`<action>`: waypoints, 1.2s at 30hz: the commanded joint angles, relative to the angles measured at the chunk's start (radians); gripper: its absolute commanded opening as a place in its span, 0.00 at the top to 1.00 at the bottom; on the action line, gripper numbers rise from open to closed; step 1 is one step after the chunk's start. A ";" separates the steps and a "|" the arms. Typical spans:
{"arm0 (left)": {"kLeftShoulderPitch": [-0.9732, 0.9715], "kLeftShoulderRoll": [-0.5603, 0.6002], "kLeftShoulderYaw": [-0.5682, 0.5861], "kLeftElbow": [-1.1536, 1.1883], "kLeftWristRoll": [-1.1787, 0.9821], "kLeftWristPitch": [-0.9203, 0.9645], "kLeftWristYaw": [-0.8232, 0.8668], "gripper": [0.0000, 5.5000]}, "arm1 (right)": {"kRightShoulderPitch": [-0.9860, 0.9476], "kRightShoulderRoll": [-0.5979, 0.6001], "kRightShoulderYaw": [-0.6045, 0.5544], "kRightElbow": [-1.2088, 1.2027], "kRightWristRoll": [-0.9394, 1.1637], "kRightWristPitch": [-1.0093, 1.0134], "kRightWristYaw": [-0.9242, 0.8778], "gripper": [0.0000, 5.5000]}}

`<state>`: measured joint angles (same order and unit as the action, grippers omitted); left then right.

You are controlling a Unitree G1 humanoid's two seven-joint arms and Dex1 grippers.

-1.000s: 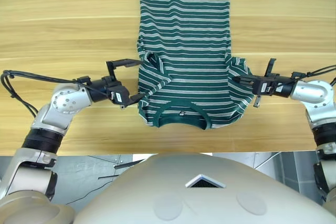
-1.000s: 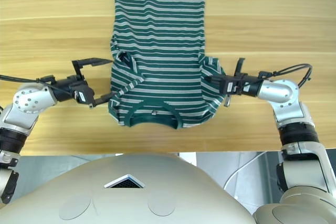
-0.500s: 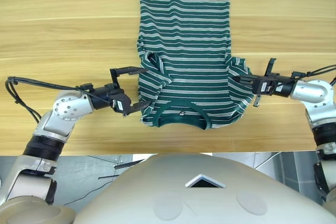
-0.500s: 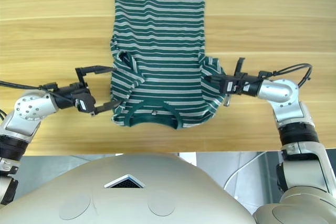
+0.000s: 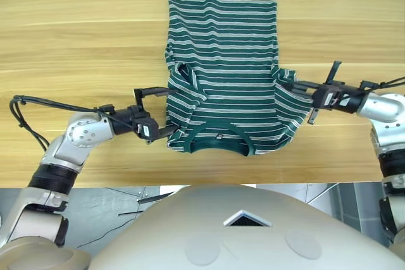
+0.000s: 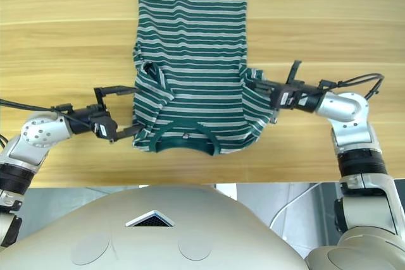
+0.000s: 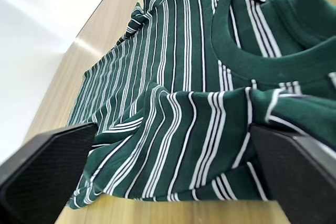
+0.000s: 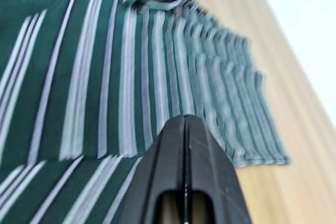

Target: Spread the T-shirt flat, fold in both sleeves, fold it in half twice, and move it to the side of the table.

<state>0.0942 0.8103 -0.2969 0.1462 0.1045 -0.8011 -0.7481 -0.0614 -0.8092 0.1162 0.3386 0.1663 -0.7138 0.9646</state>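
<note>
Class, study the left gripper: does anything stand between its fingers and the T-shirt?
Nothing visible does. The left gripper has its open fingers on either side of the T-shirt at its near left corner, with bare table beside them.

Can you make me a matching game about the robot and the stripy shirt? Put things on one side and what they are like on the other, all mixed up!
Things:
1. shirt
2. left gripper
3. right gripper
4. table

What they are like:
A. light brown wood
B. open, with the shirt's edge between its fingers
C. dark green with white stripes
D. shut, at the shirt's right side

Pairs: 1-C, 2-B, 3-D, 4-A
</note>
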 commanded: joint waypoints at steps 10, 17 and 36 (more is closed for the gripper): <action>0.008 0.011 0.030 -0.064 -0.105 -0.002 -0.034 0.02 | 0.094 -0.144 -0.177 -0.008 -0.190 0.072 -0.155 0.60; 0.005 -0.001 0.040 -0.060 -0.098 0.002 -0.034 0.02 | 0.264 -0.179 -0.204 -0.086 -0.264 0.077 -0.195 0.45; -0.009 -0.014 0.038 -0.048 -0.092 -0.007 -0.038 0.02 | 0.209 -0.135 -0.099 0.015 -0.317 0.097 -0.213 0.45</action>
<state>0.0961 0.7940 -0.2648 0.0947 0.0064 -0.8052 -0.7765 0.1599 -0.9544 0.0001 0.3450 -0.1407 -0.6184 0.7436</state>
